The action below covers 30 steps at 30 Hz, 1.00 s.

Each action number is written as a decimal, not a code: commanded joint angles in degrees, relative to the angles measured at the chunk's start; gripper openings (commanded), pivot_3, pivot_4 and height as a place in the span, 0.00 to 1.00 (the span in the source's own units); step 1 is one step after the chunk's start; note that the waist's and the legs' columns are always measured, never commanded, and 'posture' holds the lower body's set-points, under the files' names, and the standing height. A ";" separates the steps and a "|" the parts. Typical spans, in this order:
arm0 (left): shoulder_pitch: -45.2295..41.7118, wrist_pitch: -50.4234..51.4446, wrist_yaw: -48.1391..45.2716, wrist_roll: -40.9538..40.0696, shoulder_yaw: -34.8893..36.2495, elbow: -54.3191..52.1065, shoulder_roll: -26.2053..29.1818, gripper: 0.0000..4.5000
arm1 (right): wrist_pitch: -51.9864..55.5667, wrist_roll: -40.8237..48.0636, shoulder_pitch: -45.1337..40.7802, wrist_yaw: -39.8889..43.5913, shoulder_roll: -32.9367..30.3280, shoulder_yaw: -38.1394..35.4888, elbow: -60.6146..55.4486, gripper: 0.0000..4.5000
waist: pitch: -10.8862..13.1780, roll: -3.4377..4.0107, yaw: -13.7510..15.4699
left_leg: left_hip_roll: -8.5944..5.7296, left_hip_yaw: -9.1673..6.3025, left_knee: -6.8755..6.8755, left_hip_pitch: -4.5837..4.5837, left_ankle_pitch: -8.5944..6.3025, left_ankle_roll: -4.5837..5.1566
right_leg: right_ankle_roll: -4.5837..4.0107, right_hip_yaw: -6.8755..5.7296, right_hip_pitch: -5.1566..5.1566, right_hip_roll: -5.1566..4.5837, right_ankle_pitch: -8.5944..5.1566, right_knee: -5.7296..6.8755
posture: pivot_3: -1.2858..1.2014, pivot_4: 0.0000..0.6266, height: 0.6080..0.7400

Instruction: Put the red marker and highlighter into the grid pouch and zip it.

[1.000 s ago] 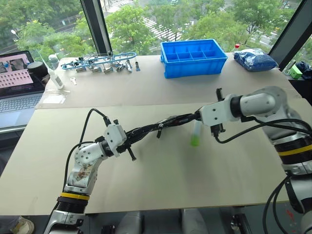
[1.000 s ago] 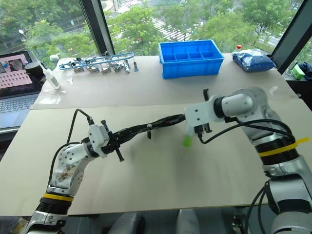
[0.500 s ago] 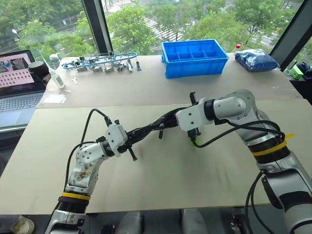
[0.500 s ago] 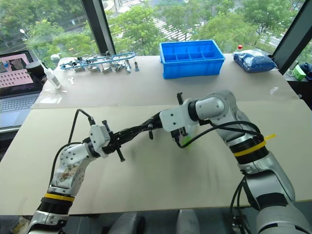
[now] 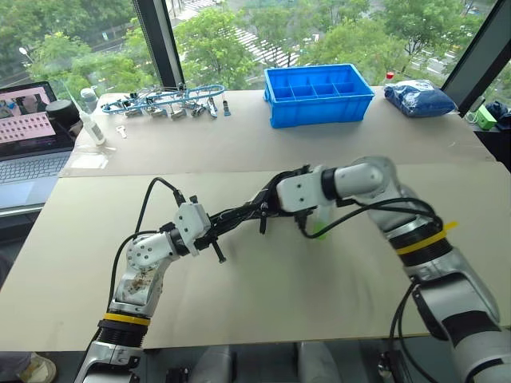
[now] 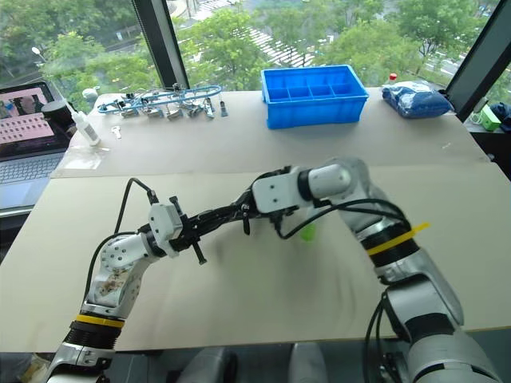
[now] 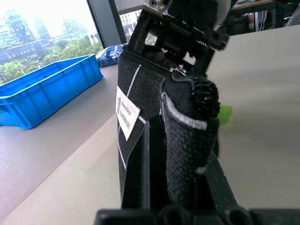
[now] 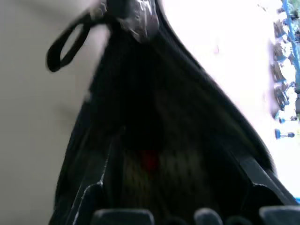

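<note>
The right tool [image 5: 297, 194] has swung left across mid-frame to the grid pouch [image 5: 247, 211], jaws parted. The left tool [image 5: 209, 237] stays clenched on the pouch's end. The highlighter [image 5: 319, 231] lies on the surface, not yet pouched.

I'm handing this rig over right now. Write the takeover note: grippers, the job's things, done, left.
Left gripper: shut on one end of the grid pouch, held above the table.
Right gripper: at the pouch's open mouth; grip unclear.
Red marker: a red tip shows inside the pouch, likely the marker.
Highlighter: on the table, under the right arm.
Done: marker apparently in.
Left: highlighter in, zip shut.
</note>
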 commanded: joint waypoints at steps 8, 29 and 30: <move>1.10 -1.37 0.46 -0.67 0.94 -1.93 0.58 0.00 | 31.05 15.71 3.80 1.58 -7.87 -14.28 -3.38 0.60 | -0.01 -0.02 0.07 | 0.01 -0.01 -0.01 0.04 -0.17 0.31 | 0.00 0.00 0.05 0.00 0.00 0.01 | 0.52 0.24 1.00; 0.62 -1.52 0.57 -0.84 1.01 -1.22 -0.03 0.00 | 74.56 15.08 21.99 -33.17 6.17 -15.53 -32.07 0.60 | -0.01 -0.01 0.34 | 0.00 -0.02 0.03 -0.04 -0.15 0.27 | -0.02 0.01 -0.02 0.00 0.01 0.05 | 0.52 0.24 1.00; 0.67 -1.52 0.61 -0.83 0.97 -1.23 -0.12 0.00 | 75.34 15.06 22.33 -34.01 6.38 -15.42 -32.88 0.60 | -0.01 -0.01 0.28 | 0.01 -0.03 0.03 -0.03 -0.15 0.27 | -0.02 0.01 -0.02 0.00 0.01 0.05 | 0.52 0.24 1.00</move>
